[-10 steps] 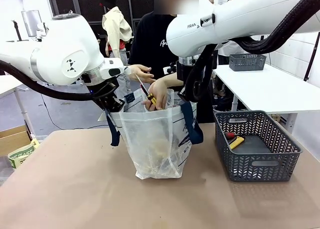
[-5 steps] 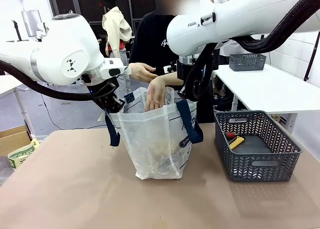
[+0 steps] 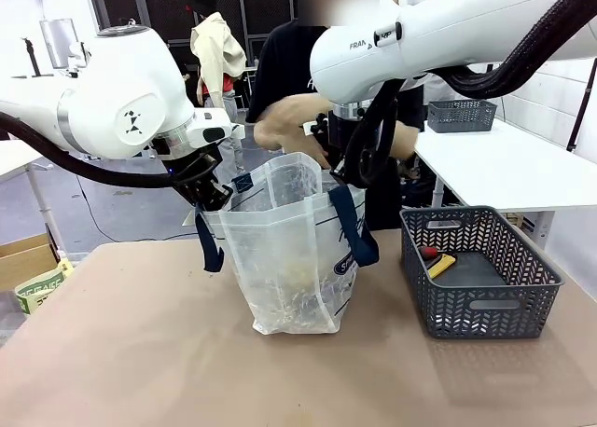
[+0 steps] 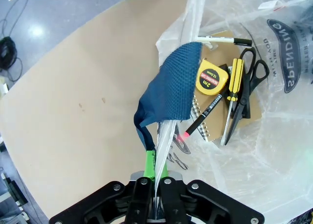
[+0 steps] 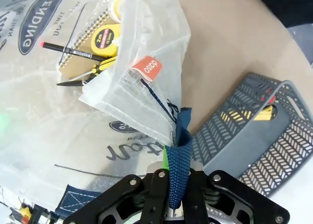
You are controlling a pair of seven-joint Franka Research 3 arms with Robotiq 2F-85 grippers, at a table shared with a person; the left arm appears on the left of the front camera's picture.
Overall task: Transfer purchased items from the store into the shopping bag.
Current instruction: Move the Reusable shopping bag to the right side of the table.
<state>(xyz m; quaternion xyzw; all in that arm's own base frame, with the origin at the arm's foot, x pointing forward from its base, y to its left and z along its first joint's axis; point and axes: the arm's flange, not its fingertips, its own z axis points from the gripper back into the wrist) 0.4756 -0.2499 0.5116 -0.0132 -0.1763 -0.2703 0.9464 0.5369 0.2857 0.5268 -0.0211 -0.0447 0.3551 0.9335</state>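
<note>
Both arms served as bag holders. The left gripper (image 3: 211, 190) was shut on the rim of the shopping bag (image 3: 289, 259), thin plastic pinched between its green pads just beside one navy strap (image 4: 171, 87). The right gripper (image 3: 351, 173) was shut on the opposite navy strap (image 5: 178, 150). Pulled apart like that, the two grips held the mouth wide and upright so things could be dropped in from above. The bag stood on the tabletop (image 3: 140, 352) around the middle, toward the far edge. Through the open mouth its contents lay flat on the bottom: a yellow tape measure (image 4: 211, 76), black-handled scissors (image 4: 248, 84), a yellow-handled screwdriver (image 4: 236, 79), a black pen with a red tip (image 4: 203, 117), a white marker (image 4: 222, 39) and a tan spiral notebook (image 4: 208, 132) under them. The person's hand (image 3: 289, 119) was above the mouth, motion-blurred; I couldn't tell if it carried anything. The basket (image 3: 476, 308) sat near the right edge, just beside the bag but not touching, and held a red piece (image 3: 428, 253) and a yellow piece (image 3: 441, 265) in its far left corner. Judging by that, most items were already bagged, with only a few left.
</note>
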